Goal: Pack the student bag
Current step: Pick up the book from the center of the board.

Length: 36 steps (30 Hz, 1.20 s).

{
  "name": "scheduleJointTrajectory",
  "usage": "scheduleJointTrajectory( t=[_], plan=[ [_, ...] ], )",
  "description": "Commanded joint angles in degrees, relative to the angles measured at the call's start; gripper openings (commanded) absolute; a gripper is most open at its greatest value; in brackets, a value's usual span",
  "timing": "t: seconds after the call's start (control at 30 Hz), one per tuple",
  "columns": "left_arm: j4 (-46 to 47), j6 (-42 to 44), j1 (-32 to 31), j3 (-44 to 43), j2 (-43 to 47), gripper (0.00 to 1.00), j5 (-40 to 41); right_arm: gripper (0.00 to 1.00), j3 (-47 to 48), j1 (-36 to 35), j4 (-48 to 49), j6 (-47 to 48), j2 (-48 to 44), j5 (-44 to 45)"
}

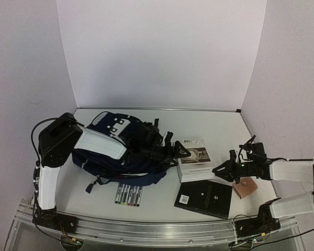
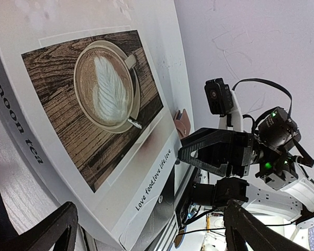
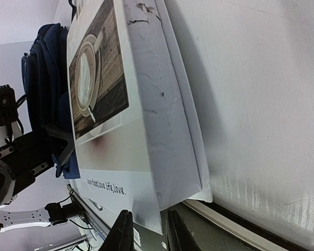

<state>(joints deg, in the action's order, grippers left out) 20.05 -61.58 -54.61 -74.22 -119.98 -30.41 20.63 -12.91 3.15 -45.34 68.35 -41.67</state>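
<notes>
Bench scene with a white hardcover book as the reference object; its cover carries a photograph of a latte in a cup on dark wood above the line "Love food, Love life, Love." The student bag, a dark navy backpack with white patches and thin white stripes, lies on its side directly to the left of the book, close beside it, with its straps trailing away from the book. The left arm reaches across the top of the bag, and the left fingers are spread wide at the book's left edge, holding nothing; in the left wrist view both dark tips frame the book's cover from below. The right fingers sit at the book's right near corner. In the right wrist view they stand only narrowly apart, with that corner in line with the gap, and it cannot be told whether they grasp it. A black book lies flat against the near edge of the white book. A row of markers lies to the book's left and nearer the arm bases. A small tan wallet lies to the book's right, below the right wrist.
</notes>
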Motion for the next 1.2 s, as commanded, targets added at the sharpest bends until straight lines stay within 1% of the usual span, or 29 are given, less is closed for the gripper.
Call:
scheduleJointTrajectory(
  t=[0.0, 0.13, 0.23, 0.53, 0.77, 1.0, 1.17],
  plan=[
    [0.2, -0.3, -0.2, 0.5, 0.7, 0.97, -0.4, 0.17, -0.8, -0.1, 3.8, -2.0, -1.6, 0.4],
    [0.2, -0.3, -0.1, 0.5, 0.8, 0.97, -0.4, 0.05, -1.2, -0.2, 5.4, -4.2, -2.3, 0.8],
    [0.3, -0.1, -0.1, 0.8, 1.4, 0.97, -0.3, 0.00, -1.1, -0.2, 6.3, -6.8, -4.5, 0.8],
    [1.4, 2.2, -0.1, 2.6, 6.2, 0.99, 2.4, 0.00, 1.7, -0.1, 6.6, -16.0, -15.5, 0.5],
    [1.2, 4.7, 0.0, 3.0, 11.1, 1.00, 5.0, 0.00, 5.8, -0.2, 6.8, -19.4, -19.4, 0.3],
    [0.1, 4.2, 0.0, 1.4, 11.1, 1.00, 4.3, 0.00, 10.2, -0.2, 8.9, -22.5, -22.6, 0.9],
    [3.8, 1.8, 0.0, -1.0, 9.8, 1.00, 2.4, 0.00, 12.6, -0.2, 10.6, -23.5, -23.5, 1.2]
  ],
)
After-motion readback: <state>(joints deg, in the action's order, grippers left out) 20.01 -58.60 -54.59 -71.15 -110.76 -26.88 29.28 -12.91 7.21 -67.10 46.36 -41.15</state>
